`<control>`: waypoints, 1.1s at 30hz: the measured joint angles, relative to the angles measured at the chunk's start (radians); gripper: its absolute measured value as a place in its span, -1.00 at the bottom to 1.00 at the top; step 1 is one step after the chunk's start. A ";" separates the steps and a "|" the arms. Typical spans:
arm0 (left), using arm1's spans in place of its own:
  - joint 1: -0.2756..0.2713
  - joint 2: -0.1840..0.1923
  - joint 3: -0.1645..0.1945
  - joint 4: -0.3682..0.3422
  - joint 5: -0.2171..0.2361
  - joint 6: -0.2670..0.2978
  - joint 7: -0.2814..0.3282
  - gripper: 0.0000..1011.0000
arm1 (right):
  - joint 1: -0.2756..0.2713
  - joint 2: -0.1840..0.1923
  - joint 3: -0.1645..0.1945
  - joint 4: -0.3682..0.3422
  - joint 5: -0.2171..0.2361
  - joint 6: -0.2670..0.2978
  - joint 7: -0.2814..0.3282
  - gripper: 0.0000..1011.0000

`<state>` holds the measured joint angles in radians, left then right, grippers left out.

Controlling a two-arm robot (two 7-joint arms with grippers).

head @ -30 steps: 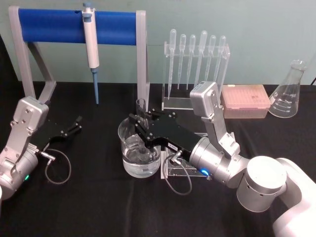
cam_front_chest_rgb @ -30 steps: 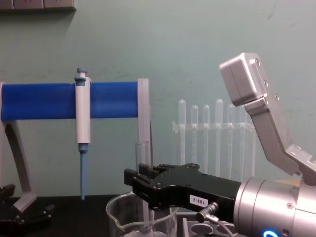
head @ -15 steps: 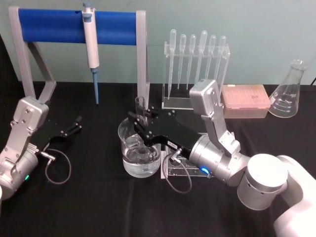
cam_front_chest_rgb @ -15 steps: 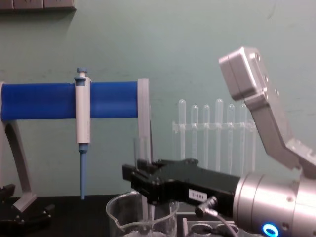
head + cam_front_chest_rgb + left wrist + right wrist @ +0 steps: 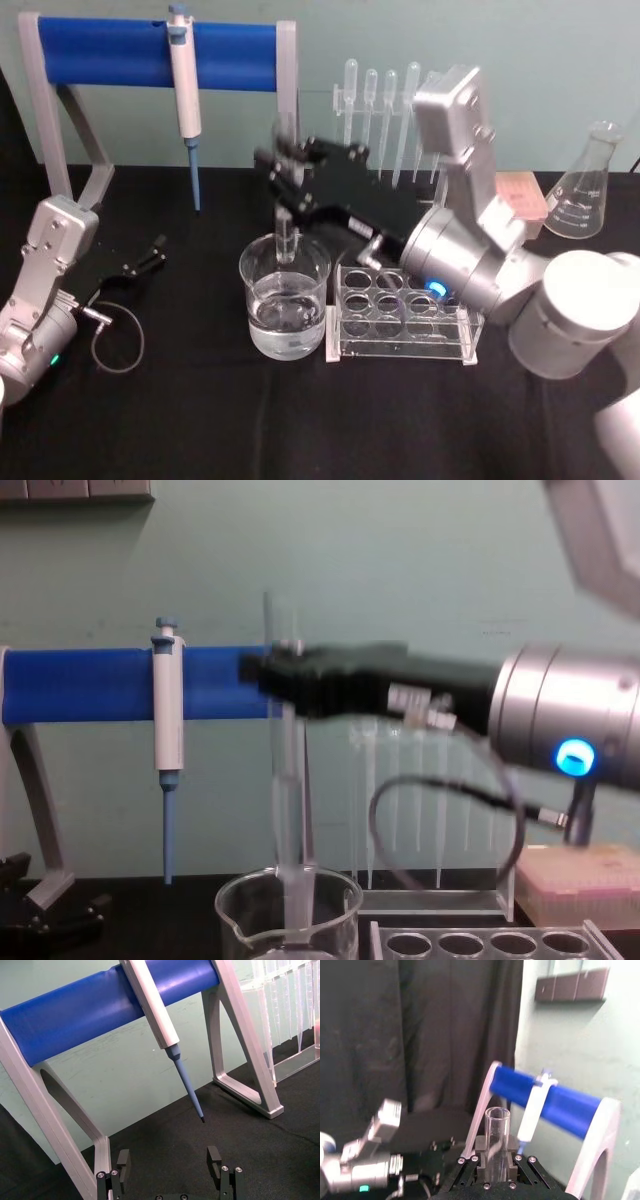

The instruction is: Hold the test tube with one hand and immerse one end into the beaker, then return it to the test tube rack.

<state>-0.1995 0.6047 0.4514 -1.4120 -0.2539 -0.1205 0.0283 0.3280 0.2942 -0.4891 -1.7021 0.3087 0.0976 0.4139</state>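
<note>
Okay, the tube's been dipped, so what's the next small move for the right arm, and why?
Probably lift a little higher before moving sideways. The right end effector is shut on the test tube, whose lower end sits inside the beaker rim, above the liquid; it likely must clear the rim before heading to the rack.

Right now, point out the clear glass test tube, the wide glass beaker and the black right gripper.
clear glass test tube (image 5: 284, 810), chest view, mid-shaft
wide glass beaker (image 5: 285, 315), head view, front wall
black right gripper (image 5: 283, 170), head view, between fingertips
</note>
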 joint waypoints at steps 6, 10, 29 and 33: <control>0.000 0.000 0.000 0.000 0.000 0.000 0.000 0.98 | -0.009 0.034 0.044 -0.110 0.028 0.055 -0.034 -0.55; 0.000 0.000 0.000 0.000 0.000 0.000 0.000 0.98 | -0.033 0.077 0.075 -0.166 0.029 0.075 -0.054 -0.56; 0.000 0.000 0.000 0.000 0.000 0.000 0.000 0.98 | -0.213 0.182 0.168 -0.163 0.024 0.053 -0.078 -0.56; 0.000 0.000 0.000 0.000 0.000 0.000 0.000 0.98 | -0.217 0.172 0.164 -0.149 0.024 0.049 -0.078 -0.56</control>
<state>-0.1995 0.6047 0.4514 -1.4120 -0.2539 -0.1205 0.0283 0.1107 0.4659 -0.3255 -1.8508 0.3324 0.1471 0.3360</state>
